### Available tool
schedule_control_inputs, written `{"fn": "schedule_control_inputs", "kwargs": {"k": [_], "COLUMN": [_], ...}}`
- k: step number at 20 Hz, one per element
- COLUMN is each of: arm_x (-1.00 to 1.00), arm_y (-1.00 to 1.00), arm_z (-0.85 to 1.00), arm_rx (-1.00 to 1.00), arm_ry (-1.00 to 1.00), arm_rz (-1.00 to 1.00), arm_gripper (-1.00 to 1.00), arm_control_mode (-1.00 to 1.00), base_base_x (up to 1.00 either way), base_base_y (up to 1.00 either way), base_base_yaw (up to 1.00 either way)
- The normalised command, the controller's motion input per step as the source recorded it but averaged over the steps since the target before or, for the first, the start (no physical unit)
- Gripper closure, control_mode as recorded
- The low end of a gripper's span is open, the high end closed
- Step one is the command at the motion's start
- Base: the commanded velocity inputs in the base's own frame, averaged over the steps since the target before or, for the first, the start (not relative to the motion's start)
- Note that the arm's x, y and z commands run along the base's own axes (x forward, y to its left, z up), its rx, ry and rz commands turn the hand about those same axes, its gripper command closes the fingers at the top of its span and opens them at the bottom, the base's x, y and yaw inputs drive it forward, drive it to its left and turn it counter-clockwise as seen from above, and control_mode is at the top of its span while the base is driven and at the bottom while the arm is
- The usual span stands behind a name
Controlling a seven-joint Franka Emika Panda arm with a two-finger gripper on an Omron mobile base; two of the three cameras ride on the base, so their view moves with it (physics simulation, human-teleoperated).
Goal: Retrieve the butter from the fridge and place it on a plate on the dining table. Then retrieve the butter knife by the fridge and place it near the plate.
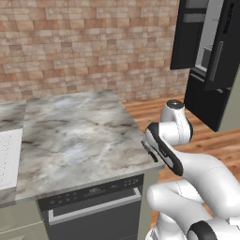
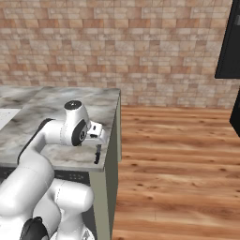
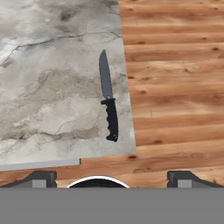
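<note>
Your hand view looks straight down on the slim dark butter knife [image 3: 108, 98] — grey blade toward the top of the frame, black ribbed handle toward the bottom, lying flat on the grey marbled stone counter top [image 3: 52, 87] just inside its right edge. Right of that edge runs the warm wooden plank floor [image 3: 175, 65]. Your white arm's two-finger gripper [image 3: 112, 177] hangs above it with the jaws spread wide; the two dark fingertips [image 3: 41, 178] sit at the lower left and lower right of the frame, holding nothing.

In the right base view the gripper [image 2: 97, 151] points down at the counter's near right corner; the knife itself shows there as a thin dark sliver on the counter, just below the hand. In the left base view the tall black fridge [image 1: 206, 61] stands at the upper right with a door swung open and grey shelves showing — well apart from the counter. A red-brown brick wall [image 1: 84, 42] fills the background.
</note>
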Motion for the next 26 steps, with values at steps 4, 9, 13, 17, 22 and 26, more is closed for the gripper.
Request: {"fn": "schedule_control_inputs", "kwargs": {"k": [4,9,13,17,22,26], "arm_x": [0.24,0.13,0.01,0.03,0.09,0.17], "arm_y": [0.0,0.0,0.0,0.0,0.0,0.0], "arm_z": [-0.28,-0.37,-0.27,-0.28,-0.28,-0.24], "arm_rx": [0.0,0.0,0.0,0.0,0.0,0.0], "arm_ry": [0.0,0.0,0.0,0.01,0.03,0.04], "arm_rz": [0.04,0.04,0.03,0.02,0.0,0.0], "arm_gripper": [-1.0,-1.0,-1.0,-1.0,-1.0,-1.0], "arm_control_mode": [-1.0,-1.0,-1.0,-1.0,-1.0,-1.0], "base_base_x": [0.0,0.0,0.0,0.0,0.0,0.0], "base_base_y": [0.0,0.0,0.0,0.0,0.0,0.0], "base_base_yaw": [0.0,0.0,0.0,0.0,0.0,0.0]}}
